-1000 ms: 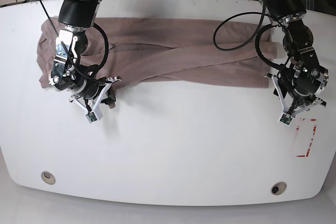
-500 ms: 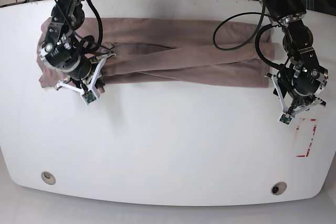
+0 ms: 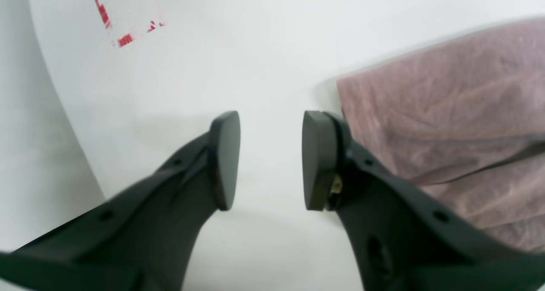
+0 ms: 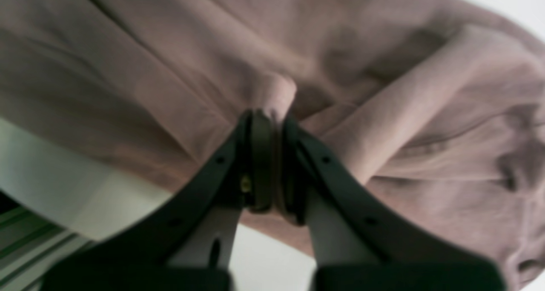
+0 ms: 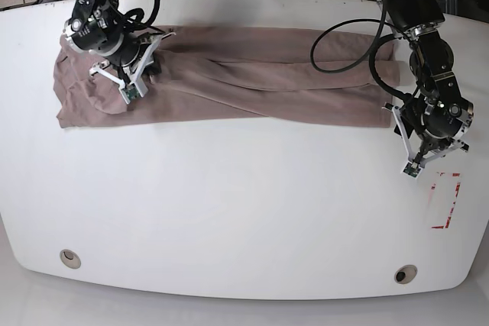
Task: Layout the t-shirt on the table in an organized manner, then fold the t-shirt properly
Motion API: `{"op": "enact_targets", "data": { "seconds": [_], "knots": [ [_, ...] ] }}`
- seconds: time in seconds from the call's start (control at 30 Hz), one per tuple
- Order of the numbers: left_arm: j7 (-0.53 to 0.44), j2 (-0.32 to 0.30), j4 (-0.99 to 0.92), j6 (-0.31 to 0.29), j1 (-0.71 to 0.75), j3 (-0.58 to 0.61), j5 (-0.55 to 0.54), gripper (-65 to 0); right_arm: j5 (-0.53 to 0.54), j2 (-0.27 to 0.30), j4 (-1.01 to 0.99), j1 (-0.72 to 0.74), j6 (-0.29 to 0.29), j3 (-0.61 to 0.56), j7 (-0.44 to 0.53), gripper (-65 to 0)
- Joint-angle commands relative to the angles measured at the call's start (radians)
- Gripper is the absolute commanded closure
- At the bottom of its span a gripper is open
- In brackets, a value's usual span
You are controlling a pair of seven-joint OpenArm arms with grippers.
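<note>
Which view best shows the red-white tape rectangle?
The base view: the whole tape rectangle shows near the table's corner, beside the left gripper. The left wrist view catches only blurred red marks at its top edge. The right wrist view shows none of it.

Two black robot arms with rounded, glossy joint housings, seen from the overhead base camera. Each ends in a white, angular bracket frame around a dark wrist, with a small green circuit board fixed at the frame's tip. Thick black cables loop loosely from the upper links of both arms. Up close, the left gripper [image 3: 271, 160] shows matte black tapered fingers [image 3: 224, 159] ending in flat, rounded pads, a brass-coloured fastener behind one pad and small round holes along the finger bodies. The right gripper [image 4: 269, 163] shares the black moulded fingers, holes and brass detail.
</note>
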Motion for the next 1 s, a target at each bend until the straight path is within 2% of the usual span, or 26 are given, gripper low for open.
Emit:
{"op": "enact_targets", "data": {
  "seconds": [0.0, 0.13, 0.23, 0.33, 0.43, 0.63, 0.97],
  "knots": [
    [-0.036, -0.008, 0.013, -0.001, -0.017, -0.001, 0.002, -22.8, 0.035, 0.006, 0.019, -0.012, -0.001, 0.006, 0.012, -5.1],
    [-0.054, -0.006, 0.013, -0.001, 0.000, -0.001, 0.002, -22.8, 0.067, 0.007, 0.022, -0.038, -0.001, 0.010, 0.012, -26.3],
    [-0.054, -0.006, 0.013, -0.001, 0.001, 0.012, 0.002, -22.8, 0.090, 0.007, 0.024, -0.057, -0.001, 0.044, 0.012, -36.1],
    [-0.054, -0.008, 0.013, -0.001, 0.004, 0.044, 0.002, -22.8, 0.127, 0.014, 0.024, -0.066, -0.001, 0.090, 0.012, -35.0],
    [-0.054, -0.009, 0.015, -0.001, 0.023, 0.061, 0.002, -22.8, 0.173, 0.046, 0.024, -0.061, -0.001, 0.124, 0.012, -33.5],
    [-0.056, -0.006, 0.015, -0.001, 0.029, 0.065, 0.002, -22.8, 0.182, 0.076, 0.016, 0.011, -0.001, 0.135, 0.014, -33.3],
    [-0.056, -0.003, 0.015, -0.001, 0.029, 0.065, 0.002, -22.8, -0.045, 0.067, -0.022, 0.203, -0.001, 0.127, 0.014, -32.8]
  ]
}}
